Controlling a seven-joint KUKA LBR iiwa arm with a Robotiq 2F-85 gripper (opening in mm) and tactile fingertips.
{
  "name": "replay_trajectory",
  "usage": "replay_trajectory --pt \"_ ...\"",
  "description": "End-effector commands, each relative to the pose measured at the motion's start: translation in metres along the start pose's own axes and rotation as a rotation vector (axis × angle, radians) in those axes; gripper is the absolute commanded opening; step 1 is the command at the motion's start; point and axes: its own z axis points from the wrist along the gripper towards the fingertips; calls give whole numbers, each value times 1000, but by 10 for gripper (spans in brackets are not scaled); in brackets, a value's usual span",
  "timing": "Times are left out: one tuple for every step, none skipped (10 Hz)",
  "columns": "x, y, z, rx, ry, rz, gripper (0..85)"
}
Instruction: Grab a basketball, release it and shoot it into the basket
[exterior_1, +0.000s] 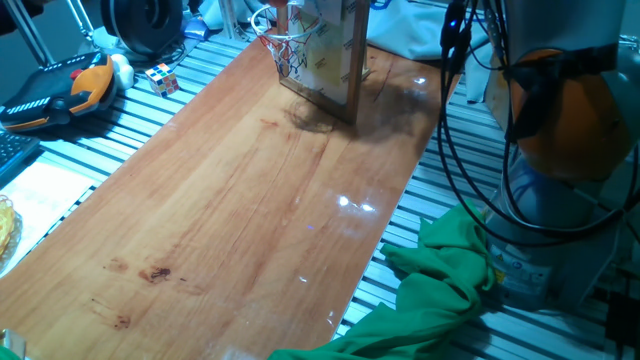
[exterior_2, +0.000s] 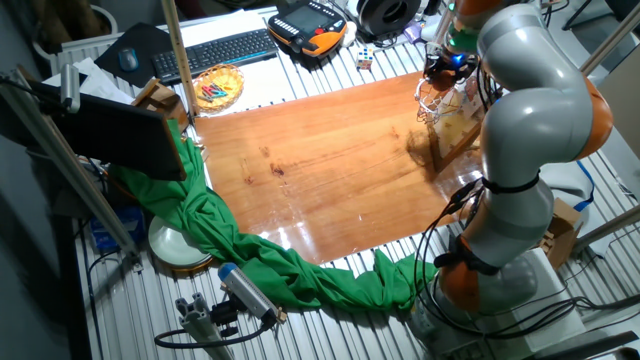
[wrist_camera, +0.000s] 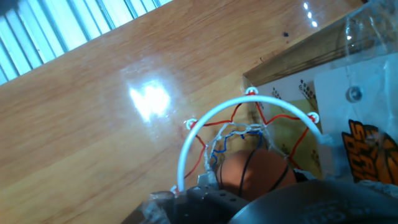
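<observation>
The basket (exterior_1: 288, 48) stands at the far end of the wooden table: a small rim with a net on a clear, wood-framed backboard (exterior_1: 332, 60). It also shows in the other fixed view (exterior_2: 436, 102). In the hand view I look down through the rim (wrist_camera: 186, 149), and the basketball (wrist_camera: 252, 171), orange with dark seams, is held in my gripper just above the ring. My gripper (exterior_2: 446, 68) hangs just above the hoop. Only its dark body (wrist_camera: 298, 202) shows at the bottom of the hand view, partly covering the ball. The jaws are partly open, gripping the ball.
An orange-and-black handheld control panel and a puzzle cube (exterior_1: 162, 78) lie on the slatted bench left of the table. A green cloth (exterior_1: 440, 290) drapes along the table's near edge. A keyboard (exterior_2: 215, 50) and a wicker bowl (exterior_2: 218, 86) sit beyond it.
</observation>
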Motion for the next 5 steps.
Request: replay_trajectory --pt "0 0 1 -1 -1 -3 7" --pt "1 1 2 0 -3 -4 7" --pt "1 1 2 -1 -3 -4 7" --pt "2 0 3 -1 -1 -6 7" --pt "2 1 3 -1 -1 -7 7"
